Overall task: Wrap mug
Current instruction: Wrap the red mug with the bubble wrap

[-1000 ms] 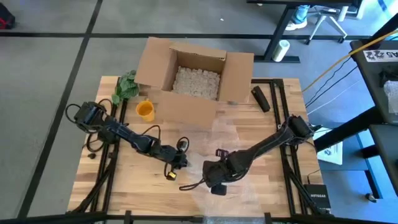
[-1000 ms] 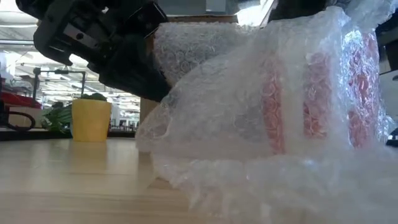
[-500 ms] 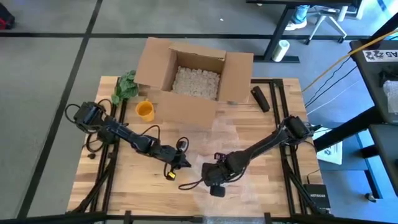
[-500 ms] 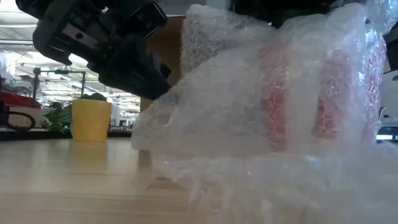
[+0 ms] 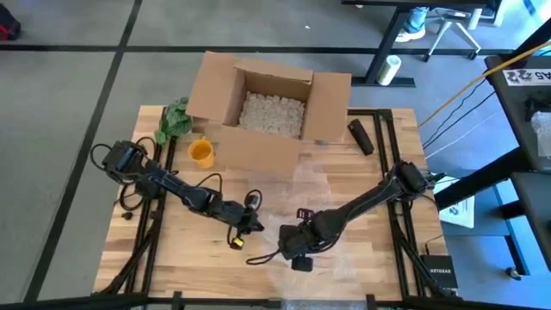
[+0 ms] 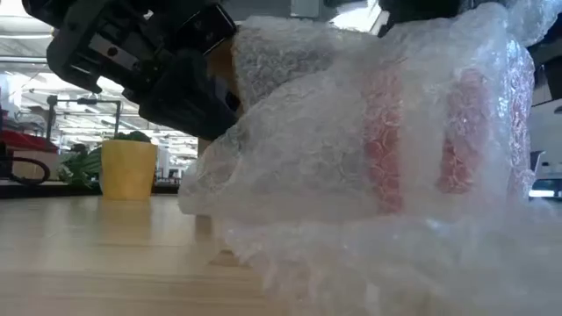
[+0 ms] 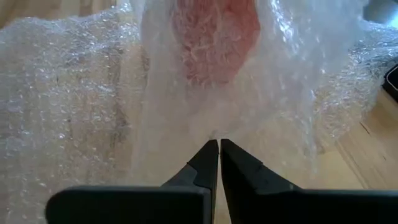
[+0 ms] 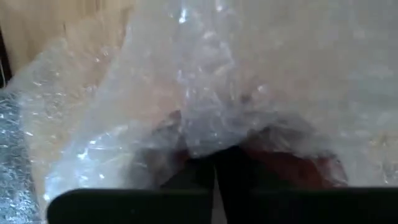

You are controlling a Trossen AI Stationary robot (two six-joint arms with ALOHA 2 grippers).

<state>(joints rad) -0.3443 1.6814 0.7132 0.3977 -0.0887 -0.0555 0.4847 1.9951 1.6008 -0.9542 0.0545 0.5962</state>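
The red mug [image 6: 413, 132], swathed in bubble wrap [image 6: 351, 202], sits at twelve o'clock of the left gripper [image 5: 255, 226], fingers pinched on the wrap's edge, while the right gripper [image 5: 299, 244] clamps wrap directly against the mug.

Wooden table [image 5: 172, 245] bears box [image 5: 267, 108], cup [image 5: 201, 152], perhaps leaves [image 5: 175, 119].

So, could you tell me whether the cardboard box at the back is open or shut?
Open: the cardboard box has its flaps spread outward, and pale packing fill shows inside.

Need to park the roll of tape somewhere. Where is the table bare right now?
Bare wood lies along the table's near-left corner, in front of the left arm, and between the yellow cup and that arm. The middle is crowded: both grippers meet at the bubble wrap, and the cardboard box fills the far edge.
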